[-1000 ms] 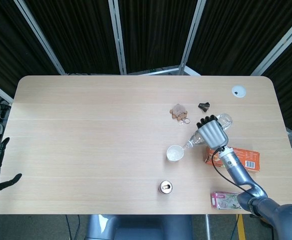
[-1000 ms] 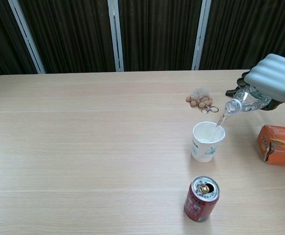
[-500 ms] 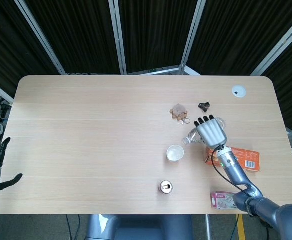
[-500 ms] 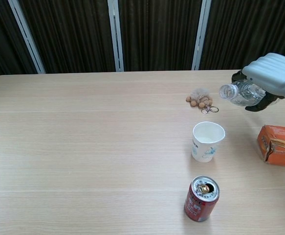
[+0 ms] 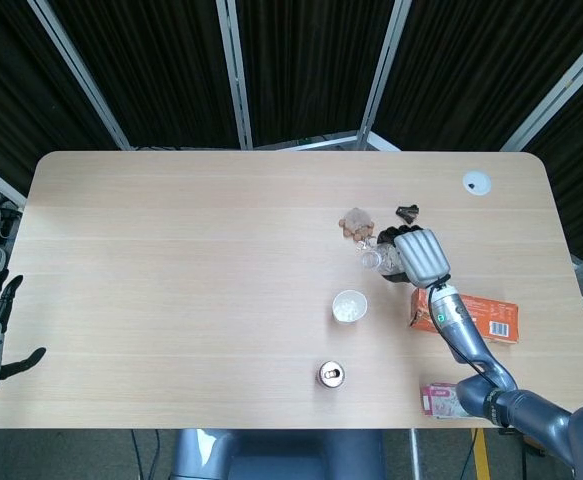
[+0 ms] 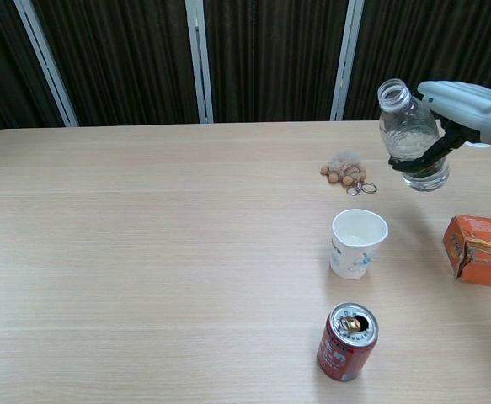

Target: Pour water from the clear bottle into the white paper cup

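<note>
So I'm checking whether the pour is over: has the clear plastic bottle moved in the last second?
Yes. The clear plastic bottle has swung from tipped over the white paper cup to nearly upright, away from it.

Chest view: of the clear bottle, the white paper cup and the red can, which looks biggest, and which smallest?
1. Clear bottle, tallest, though lifted and further back.
2. Red can and white paper cup look about alike; the can stands nearer the camera, so I won't rank them.
</note>
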Controlling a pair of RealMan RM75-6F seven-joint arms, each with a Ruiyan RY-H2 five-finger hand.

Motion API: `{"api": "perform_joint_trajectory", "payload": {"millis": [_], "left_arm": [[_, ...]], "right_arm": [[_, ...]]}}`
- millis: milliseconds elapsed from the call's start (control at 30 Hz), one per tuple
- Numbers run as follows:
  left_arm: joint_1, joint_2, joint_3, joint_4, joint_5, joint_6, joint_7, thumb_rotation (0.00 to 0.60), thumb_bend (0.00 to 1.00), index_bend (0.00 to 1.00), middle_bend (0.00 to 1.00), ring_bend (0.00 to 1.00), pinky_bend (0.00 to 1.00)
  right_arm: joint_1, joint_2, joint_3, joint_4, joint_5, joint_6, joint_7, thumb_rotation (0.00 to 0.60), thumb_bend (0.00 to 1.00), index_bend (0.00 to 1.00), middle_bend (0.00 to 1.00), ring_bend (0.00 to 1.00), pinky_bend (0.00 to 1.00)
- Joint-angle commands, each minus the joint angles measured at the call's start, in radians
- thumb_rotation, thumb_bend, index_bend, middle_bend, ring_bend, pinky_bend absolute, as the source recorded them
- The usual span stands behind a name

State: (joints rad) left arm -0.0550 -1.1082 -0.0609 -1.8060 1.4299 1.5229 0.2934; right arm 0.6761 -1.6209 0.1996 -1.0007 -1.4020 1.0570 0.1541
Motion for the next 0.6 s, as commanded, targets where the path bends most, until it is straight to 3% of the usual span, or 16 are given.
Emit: {"api": "perform_joint_trajectory", "payload": {"millis": [33,233,600], "left_arm": [[-0.004,0.000,-0.001,0.000,-0.007,-0.009,0.002,0.600,0.00,0.00,0.00,0.00,0.00],[-0.009,-0.002,-0.003,-0.001,-0.020,-0.019,0.008,0.600,0.00,0.00,0.00,0.00,0.00],[-0.016,-0.004,-0.004,0.001,-0.034,-0.029,0.014,0.600,0.00,0.00,0.00,0.00,0.00]], "right_arm": [[0.021,0.012,0.019,-0.024,0.017,-0.107,0.346,0.600,0.69,0.50,0.64,0.56,0.50],[0.042,-0.012,0.015,0.025,-0.004,-0.138,0.542,0.600,0.69,0.50,0.64,0.56,0.50],[0.057,-0.103,-0.006,0.143,-0.032,-0.120,0.669,0.600,0.69,0.50,0.64,0.56,0.50]]}}
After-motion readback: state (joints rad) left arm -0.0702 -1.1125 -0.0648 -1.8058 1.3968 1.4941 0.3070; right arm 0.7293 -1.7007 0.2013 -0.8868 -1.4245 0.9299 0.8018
